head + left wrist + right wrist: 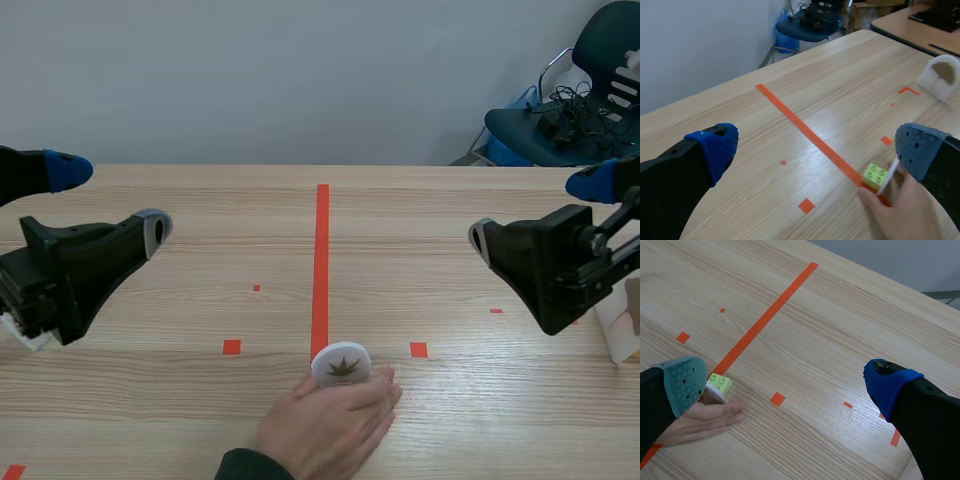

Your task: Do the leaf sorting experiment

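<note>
scene view: a person's hand holds the leaf disc upright between the left gripper and right gripper; both gape wide, likely waiting.

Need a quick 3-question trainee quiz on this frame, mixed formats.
1. True or false: the left gripper and the right gripper are both open.
2. What touches the leaf disc? A) the left gripper B) a person's hand C) nothing
3. Fill in: the brick at the leaf disc's foot is ___ in colour.
Key: 1 true; 2 B; 3 green.
</note>
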Motion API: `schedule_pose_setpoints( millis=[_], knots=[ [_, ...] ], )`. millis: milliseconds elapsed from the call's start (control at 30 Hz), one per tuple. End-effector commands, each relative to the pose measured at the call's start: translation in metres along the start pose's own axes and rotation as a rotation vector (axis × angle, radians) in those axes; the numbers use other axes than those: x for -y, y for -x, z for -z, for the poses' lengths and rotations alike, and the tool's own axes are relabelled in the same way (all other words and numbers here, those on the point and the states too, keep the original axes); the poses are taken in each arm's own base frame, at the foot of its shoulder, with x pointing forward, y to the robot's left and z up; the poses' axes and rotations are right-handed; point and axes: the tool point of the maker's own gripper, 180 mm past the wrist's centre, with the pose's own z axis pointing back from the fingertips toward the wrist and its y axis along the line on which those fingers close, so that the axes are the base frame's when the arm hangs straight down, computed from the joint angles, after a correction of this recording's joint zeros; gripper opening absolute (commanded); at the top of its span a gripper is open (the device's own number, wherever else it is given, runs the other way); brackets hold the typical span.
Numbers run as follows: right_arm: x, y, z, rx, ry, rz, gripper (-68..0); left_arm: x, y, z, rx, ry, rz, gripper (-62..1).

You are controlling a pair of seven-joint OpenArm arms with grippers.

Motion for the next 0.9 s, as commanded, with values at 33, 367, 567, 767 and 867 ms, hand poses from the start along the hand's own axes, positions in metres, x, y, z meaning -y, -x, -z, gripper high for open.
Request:
schedule_pose_setpoints(
  millis=[33, 367, 567, 767, 867],
  knots=[
    [0.004, -0.017, -0.002, 0.040, 0.010, -0.035, -2.0, 0.014, -0.011, -0.001, 0.039, 0.022, -0.018, 1.4],
    [0.003, -0.014, -0.002, 0.022, 0.008, -0.036, 0.4, 0.024, -0.014, -0.003, 0.041, 0.033, -0.027, 1.4],
    [0.003, -0.014, -0.002, 0.022, 0.008, -0.036, 0.4, 0.024, -0.013, -0.003, 0.039, 0.033, -0.024, 1.4],
    [0.002, -0.008, -0.002, -0.013, 0.003, -0.040, 0.4, 0.024, -0.008, -0.003, 0.012, 0.031, 0.020, 1.4],
    [0.003, -0.007, -0.002, -0.020, 0.003, -0.040, 0.4, 0.024, -0.008, -0.003, 0.012, 0.031, 0.020, 1.4]
  ],
)
